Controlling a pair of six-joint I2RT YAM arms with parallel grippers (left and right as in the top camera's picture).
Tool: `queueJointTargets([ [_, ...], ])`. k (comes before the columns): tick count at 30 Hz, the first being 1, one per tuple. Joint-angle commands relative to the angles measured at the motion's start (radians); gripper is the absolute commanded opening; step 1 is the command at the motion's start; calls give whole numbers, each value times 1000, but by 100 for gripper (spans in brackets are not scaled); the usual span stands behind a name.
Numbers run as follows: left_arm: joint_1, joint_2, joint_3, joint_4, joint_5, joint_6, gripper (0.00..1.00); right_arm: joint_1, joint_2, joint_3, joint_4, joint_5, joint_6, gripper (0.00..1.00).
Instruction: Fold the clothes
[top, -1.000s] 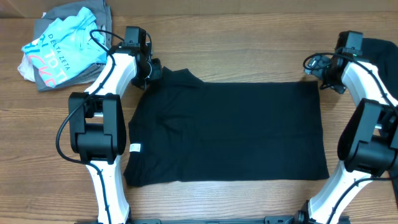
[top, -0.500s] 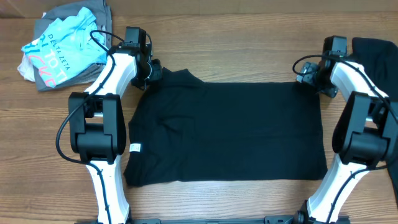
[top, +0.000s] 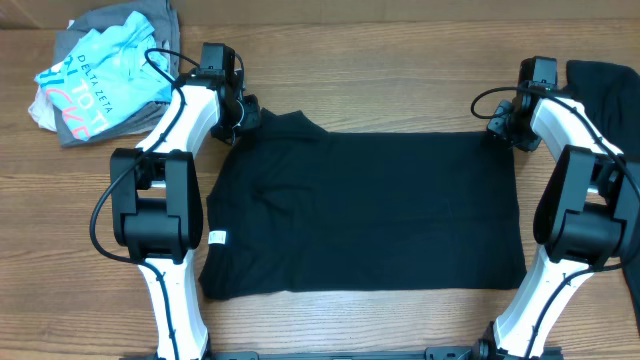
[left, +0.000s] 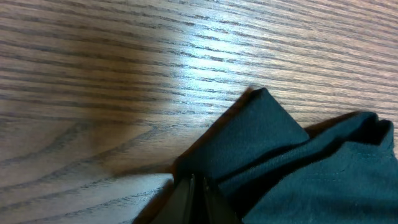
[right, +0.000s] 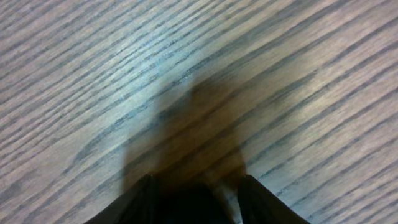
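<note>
We look down on a light-brown wooden table (top: 360, 325) whose streaky grain runs from side to side, and its far edge shows near the top of the overhead view. Close up in the left wrist view, a pale glare of light (left: 208, 46) lies across the wood. In the right wrist view, a soft brown shadow (right: 199, 124) darkens the grain.

The black T-shirt (top: 370, 210) is soft matt cloth, lying mostly smooth with faint creases; the left wrist view shows fine stitching along its folded edge. The table (top: 400, 60) is wood with a strong grain and a satin sheen. At ten o'clock, the heap of garments (top: 95, 75) is matt cloth, grey and printed turquoise. The arm casings (top: 160, 215) look like smooth, slightly glossy plastic.
</note>
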Motion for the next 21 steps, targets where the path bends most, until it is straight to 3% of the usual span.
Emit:
queueJointTargets([
  [1,4,16,27,-7,11,9,8,0,40,2,-22,-8,37,48],
  [10,5,16,27,-16,8,10,9,0,40,5,-62,-13,93,58],
  [21,5,16,27,-17,8,10,9,0,40,94,-160,-130,97,57],
])
